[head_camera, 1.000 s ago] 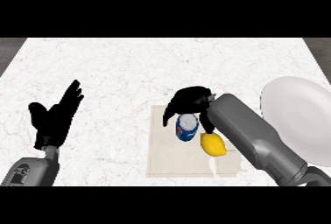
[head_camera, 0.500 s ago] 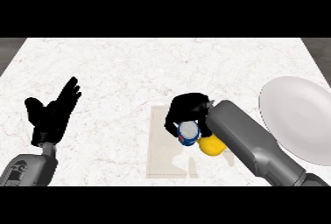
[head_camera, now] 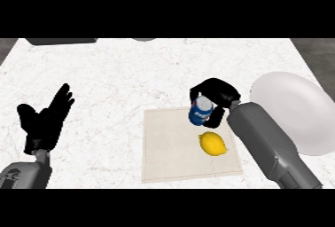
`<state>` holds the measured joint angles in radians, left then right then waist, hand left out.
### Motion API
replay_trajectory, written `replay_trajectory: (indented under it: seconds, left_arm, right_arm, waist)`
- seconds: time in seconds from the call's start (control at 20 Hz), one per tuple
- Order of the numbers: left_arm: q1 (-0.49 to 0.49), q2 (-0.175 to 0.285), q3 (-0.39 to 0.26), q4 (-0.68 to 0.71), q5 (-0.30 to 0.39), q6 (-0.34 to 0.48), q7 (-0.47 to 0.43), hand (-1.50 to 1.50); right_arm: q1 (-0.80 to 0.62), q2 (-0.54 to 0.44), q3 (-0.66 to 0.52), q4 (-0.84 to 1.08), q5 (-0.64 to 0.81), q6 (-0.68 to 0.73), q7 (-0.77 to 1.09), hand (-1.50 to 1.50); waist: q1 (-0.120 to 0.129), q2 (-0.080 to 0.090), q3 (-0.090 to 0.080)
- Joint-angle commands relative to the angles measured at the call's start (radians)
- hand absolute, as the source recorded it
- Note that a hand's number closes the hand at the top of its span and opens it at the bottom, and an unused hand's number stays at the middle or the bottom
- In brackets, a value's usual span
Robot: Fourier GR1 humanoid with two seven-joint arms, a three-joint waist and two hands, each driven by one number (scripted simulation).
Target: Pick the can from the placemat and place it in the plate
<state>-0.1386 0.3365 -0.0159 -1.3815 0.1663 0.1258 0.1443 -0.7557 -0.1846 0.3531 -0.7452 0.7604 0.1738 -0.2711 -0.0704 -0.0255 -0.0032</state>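
Looks like a kitchen. Told by a white, faintly veined stone-look desk (head_camera: 118,71) bearing tableware and food: a pale beige square placemat (head_camera: 173,150), a round white plate (head_camera: 294,111) near its right side, a yellow oval lemon (head_camera: 213,143) lying on the placemat, and a blue-and-white drink can (head_camera: 201,111) at its upper right corner.
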Motion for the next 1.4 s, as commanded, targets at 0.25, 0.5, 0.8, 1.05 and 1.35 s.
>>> replay_trajectory:
  seconds: [0.25,0.5,0.8,1.05,1.35]
  left_arm:
    - [0.046,0.011,0.019,0.006,0.013,-0.014,-0.016,0.0]
    - [0.029,0.012,0.019,-0.01,0.018,-0.021,0.0,0.0]
    - [0.008,-0.015,0.004,0.024,-0.012,-0.018,-0.038,0.0]
    - [0.014,-0.028,-0.007,-0.036,-0.017,-0.03,0.003,0.0]
    - [0.012,-0.032,0.022,0.011,-0.03,-0.06,-0.047,0.0]
  right_arm:
    - [0.019,0.004,-0.177,-0.195,0.117,-0.527,0.516,1.5]
    - [0.085,0.022,-0.169,-0.348,0.283,-0.669,0.8,1.5]
    - [0.287,-0.041,-0.212,-0.709,0.302,-0.567,0.981,1.5]
    - [0.424,-0.149,-0.332,-0.85,0.217,-0.513,0.951,1.5]
    - [0.553,-0.208,-0.47,-0.817,0.125,-0.576,0.817,1.5]
  waist:
    - [-0.02,-0.015,0.0]
    - [-0.004,-0.005,0.001]
    - [0.015,0.011,0.002]
    - [0.054,0.021,0.003]
    - [0.064,0.025,0.003]
